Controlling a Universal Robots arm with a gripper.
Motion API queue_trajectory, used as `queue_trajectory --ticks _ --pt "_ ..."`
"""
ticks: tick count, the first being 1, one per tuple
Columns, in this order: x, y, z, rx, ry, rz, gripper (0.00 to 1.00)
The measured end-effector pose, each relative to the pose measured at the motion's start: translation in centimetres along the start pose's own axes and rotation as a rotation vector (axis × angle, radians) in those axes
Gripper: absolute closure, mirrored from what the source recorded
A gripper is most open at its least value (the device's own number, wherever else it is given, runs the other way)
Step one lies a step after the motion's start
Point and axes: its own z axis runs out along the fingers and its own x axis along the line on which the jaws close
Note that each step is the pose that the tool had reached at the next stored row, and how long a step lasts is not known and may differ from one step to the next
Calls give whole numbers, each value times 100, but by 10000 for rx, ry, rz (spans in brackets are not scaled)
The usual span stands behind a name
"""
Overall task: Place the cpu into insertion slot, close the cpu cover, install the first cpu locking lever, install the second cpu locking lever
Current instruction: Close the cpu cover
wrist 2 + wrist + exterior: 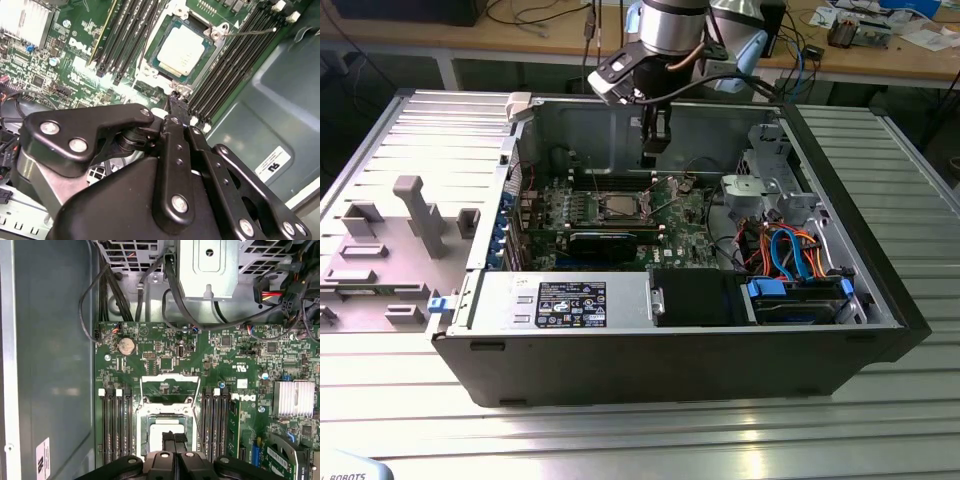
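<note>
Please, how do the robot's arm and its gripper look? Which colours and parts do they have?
The arm is a silver-grey cylinder with light blue joint caps and a black cable at its wrist. The gripper is black, built of flat hinged links with round silver screws.

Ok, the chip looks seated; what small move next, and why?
Probably ease the shut, empty gripper toward the cpu cover: the cpu already lies in the insertion slot, and the cover looks open beyond it.
</note>
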Motion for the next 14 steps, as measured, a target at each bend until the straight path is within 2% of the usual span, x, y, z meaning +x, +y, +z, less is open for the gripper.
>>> queue_trajectory --ticks 3,5,6,8,10,11,13,14 --pt "-1 111 -8 178 1 -8 89" --pt "-2 164 -11 275 3 -11 89" --pt "-3 201 -14 350 5 -16 89" --pt "-4 243 -16 439 9 -20 89" --pt "-4 314 -19 578 13 -27 89" --pt "-4 333 -20 613 14 -27 89" --pt "-6 434 -25 781 15 -34 89" --pt "-7 465 -26 825 15 -37 89"
